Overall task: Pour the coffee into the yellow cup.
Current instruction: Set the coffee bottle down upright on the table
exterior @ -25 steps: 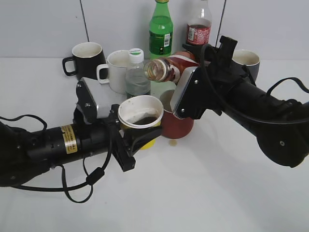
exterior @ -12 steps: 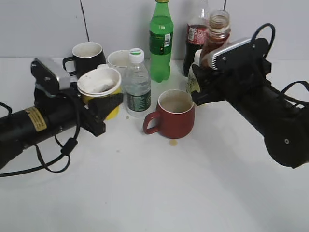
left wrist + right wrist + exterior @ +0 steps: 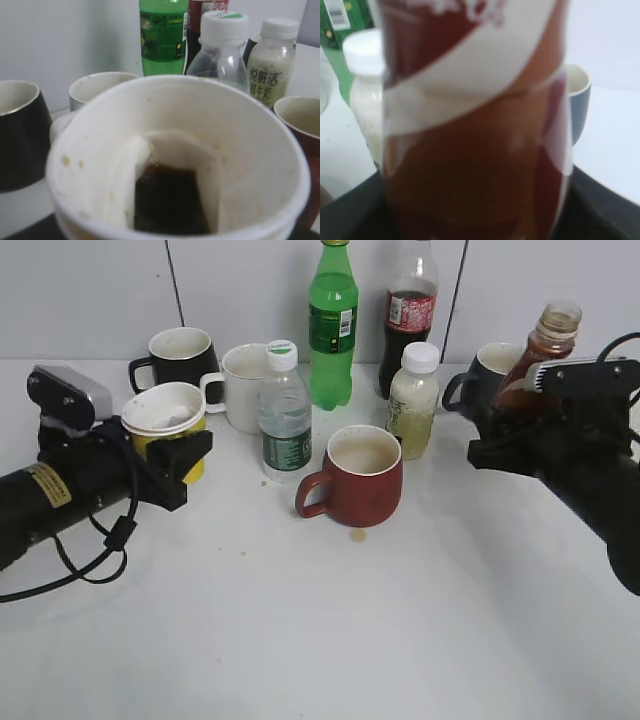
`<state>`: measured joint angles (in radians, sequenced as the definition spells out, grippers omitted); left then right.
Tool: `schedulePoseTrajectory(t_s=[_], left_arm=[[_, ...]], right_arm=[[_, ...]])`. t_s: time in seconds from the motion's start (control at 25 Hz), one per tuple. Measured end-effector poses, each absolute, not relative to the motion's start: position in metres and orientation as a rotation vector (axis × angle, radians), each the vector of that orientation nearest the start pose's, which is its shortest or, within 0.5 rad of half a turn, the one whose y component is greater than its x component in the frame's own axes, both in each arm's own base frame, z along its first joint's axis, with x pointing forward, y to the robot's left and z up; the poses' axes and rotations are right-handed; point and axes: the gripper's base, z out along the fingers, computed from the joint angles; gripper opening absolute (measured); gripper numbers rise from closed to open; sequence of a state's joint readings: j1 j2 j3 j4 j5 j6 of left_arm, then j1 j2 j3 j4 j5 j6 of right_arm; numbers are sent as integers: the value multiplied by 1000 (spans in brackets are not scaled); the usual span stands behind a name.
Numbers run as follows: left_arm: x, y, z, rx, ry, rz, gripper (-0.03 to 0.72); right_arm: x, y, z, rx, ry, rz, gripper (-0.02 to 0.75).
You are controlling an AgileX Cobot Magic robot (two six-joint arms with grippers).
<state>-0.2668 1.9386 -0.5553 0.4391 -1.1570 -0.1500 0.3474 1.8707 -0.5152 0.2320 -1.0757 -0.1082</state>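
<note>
The left pincer (image 3: 165, 455) is gripping the yellow cup (image 3: 166, 430) around its lower wall, holding it upright at the left side of the table (image 3: 320, 640), just in front of the black mug (image 3: 178, 358). The left wrist view is showing dark liquid (image 3: 167, 197) lying at the bottom of the cup's white inside, so some coffee appears to be in it already. The right pincer (image 3: 520, 430) is closed on the coffee (image 3: 535, 365), which is standing nearly upright at the far right, its open neck pointing up and leaning slightly away from the cup, beside the grey-blue mug (image 3: 490, 375). The two task things are well apart, with the red mug (image 3: 355, 480), the clear water bottle (image 3: 285, 415) and the small white-capped bottle (image 3: 412, 400) standing between them. The bottle's long axis is running vertically, so no liquid is leaving it now. If more pouring is intended, the bottle lies to the cup's right and would need carrying leftward across the mugs and tilting neck-down toward the cup's mouth; otherwise both arms seem placed to set their loads down.
</note>
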Motion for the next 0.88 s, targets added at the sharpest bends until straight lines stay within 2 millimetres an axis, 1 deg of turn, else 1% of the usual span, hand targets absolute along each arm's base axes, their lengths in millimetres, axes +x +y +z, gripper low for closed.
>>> schedulePoseTrajectory(t_s=[0.12, 0.16, 0.2, 0.32, 0.36, 0.44, 0.48, 0.52, 0.64, 0.8, 0.88], left_arm=[[290, -115, 105, 538, 1730, -515, 380], [290, -115, 105, 538, 1730, -515, 380], [294, -116, 98, 538, 1746, -516, 380], [300, -118, 92, 549, 1753, -519, 380], [306, -120, 89, 555, 1752, -519, 380], [308, -120, 87, 555, 1751, -518, 380], [316, -122, 82, 554, 1748, -516, 380], [316, -123, 81, 554, 1751, -517, 380], [326, -125, 70, 556, 1765, -513, 380], [332, -127, 59, 560, 1783, -511, 380], [333, -127, 58, 559, 1783, -511, 380]], right_arm=[[292, 87, 115, -183, 1796, 74, 503], [292, 88, 109, -191, 1805, 72, 503], [292, 88, 105, -196, 1812, 69, 503], [291, 89, 95, -217, 1829, 68, 503], [291, 89, 92, -221, 1832, 68, 503], [291, 89, 89, -227, 1831, 68, 503], [291, 89, 88, -229, 1832, 67, 503], [291, 89, 86, -229, 1830, 66, 503], [290, 89, 84, -231, 1835, 64, 503], [290, 89, 83, -231, 1833, 64, 503], [290, 89, 83, -231, 1833, 64, 503]])
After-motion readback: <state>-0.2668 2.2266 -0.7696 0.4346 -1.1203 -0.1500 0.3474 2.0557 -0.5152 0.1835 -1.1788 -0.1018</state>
